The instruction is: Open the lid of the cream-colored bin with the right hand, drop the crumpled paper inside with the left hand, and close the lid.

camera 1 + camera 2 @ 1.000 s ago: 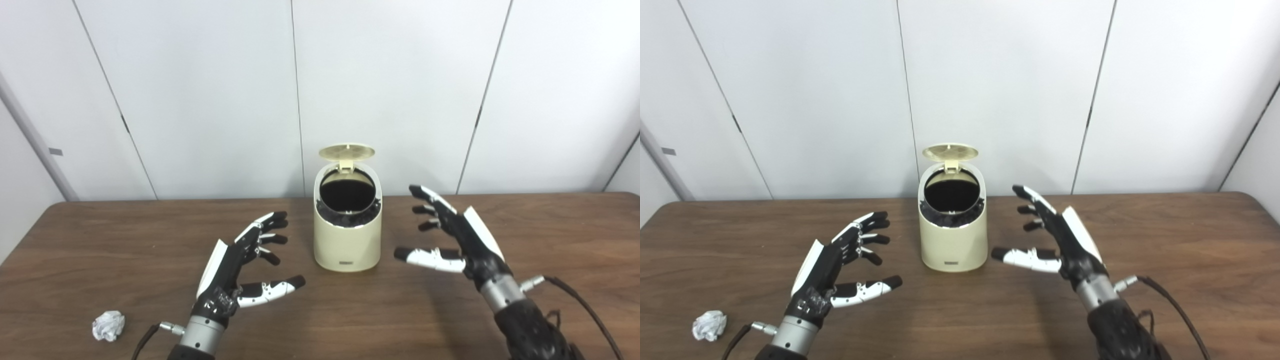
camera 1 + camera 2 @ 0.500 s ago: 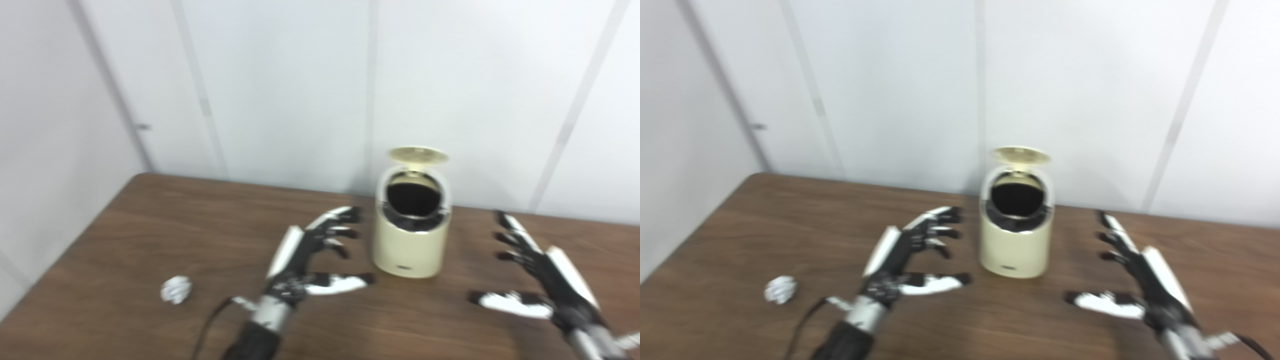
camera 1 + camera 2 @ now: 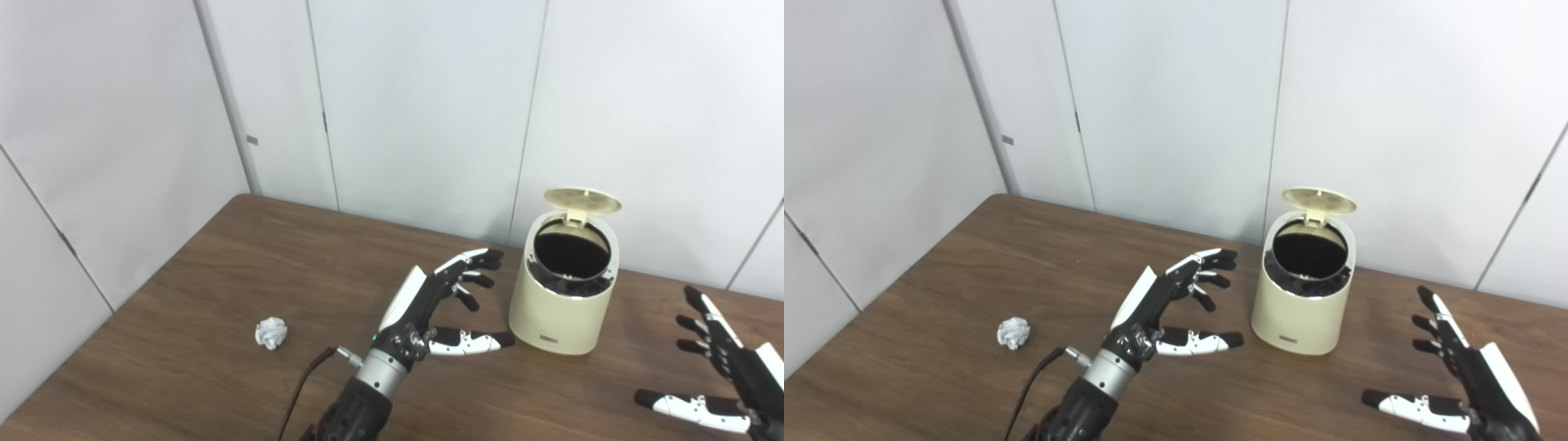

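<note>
- My left hand [image 3: 429, 309] hovers over the table [image 3: 202, 288], fingers spread and empty, just left of the bin; my right hand [image 3: 1470, 383] hangs equally empty and splayed, well right of it.
- The cream-colored bin [image 3: 566, 300] stands upright near the table's far edge, its dark inside showing.
- Its lid [image 3: 582, 200] is tipped up at the back.
- The crumpled paper [image 3: 271, 332] lies on the wood, well left of my left hand.

Your left hand [image 3: 429, 306] hovered palm inward, fingers spread and empty; your right hand [image 3: 1470, 380] hung low at the frame's corner, likewise splayed, holding nothing.
</note>
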